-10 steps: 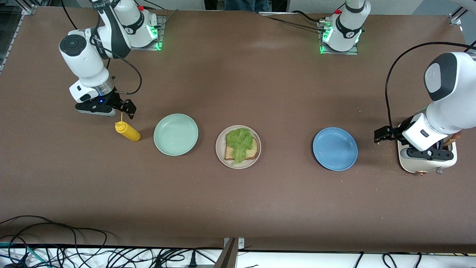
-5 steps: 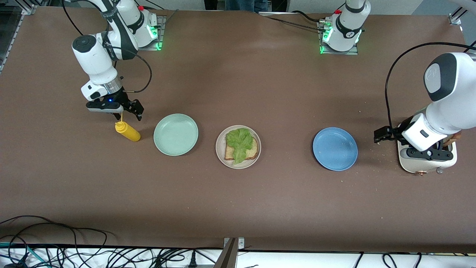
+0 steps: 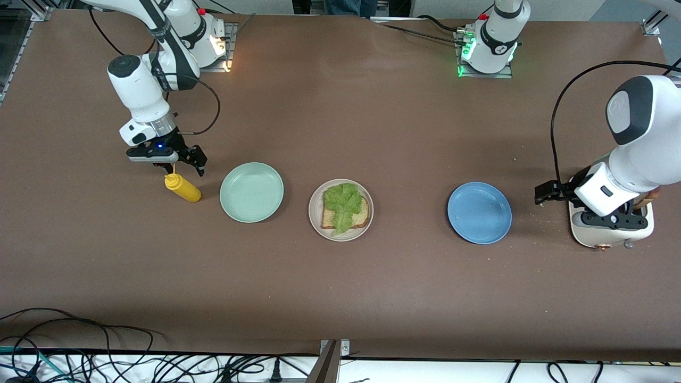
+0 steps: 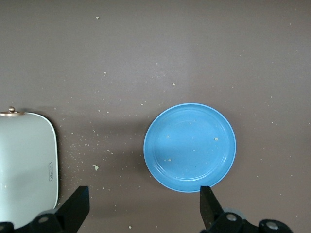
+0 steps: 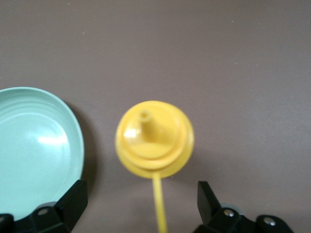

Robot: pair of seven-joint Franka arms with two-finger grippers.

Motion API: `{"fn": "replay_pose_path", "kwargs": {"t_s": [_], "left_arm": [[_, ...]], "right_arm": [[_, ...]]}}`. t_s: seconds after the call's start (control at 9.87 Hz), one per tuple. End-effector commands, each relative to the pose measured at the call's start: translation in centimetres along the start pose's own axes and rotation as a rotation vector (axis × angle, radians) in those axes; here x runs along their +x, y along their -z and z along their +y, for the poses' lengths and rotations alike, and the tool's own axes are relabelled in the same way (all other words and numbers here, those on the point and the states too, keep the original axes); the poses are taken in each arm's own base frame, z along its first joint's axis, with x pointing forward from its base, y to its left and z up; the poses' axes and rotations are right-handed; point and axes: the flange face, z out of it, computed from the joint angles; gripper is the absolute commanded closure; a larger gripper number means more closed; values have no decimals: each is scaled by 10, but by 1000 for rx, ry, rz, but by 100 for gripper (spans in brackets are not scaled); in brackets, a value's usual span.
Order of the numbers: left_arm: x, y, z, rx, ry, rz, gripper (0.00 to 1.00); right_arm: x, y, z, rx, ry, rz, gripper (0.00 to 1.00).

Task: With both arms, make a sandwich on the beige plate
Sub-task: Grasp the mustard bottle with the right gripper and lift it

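Shifted since a second ago: right gripper, now over the yellow squeeze bottle, fingers spread wide, holding nothing. Bottle stands beside the mint green plate, toward the right arm's end. Left gripper: unmoved, hanging between the blue plate and what looks like a cream toaster, fingers apart, empty. Beige plate: mid-table, carrying one bread slice topped with a lettuce leaf.
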Motion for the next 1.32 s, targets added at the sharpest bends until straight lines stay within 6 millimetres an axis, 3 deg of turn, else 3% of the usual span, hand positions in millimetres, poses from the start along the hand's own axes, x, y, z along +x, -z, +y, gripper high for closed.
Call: {"fn": "replay_pose_path", "kwargs": {"t_s": [0.0,0.3,0.91,1.22], "left_arm": [[-1,1,2,34,-6,-1,0],[-1,2,2,34,-7,0,0],[-1,2,3,34,-7,0,0],[-1,1,3,34,-6,-1,0]], "right_arm": [[-2,-1,8,-2,-2,15,0],[-13,-25,6,32,1,66,0],[5,-34,10,34,-3,110,0],[2,-43,19,34,8,145,2]]}}
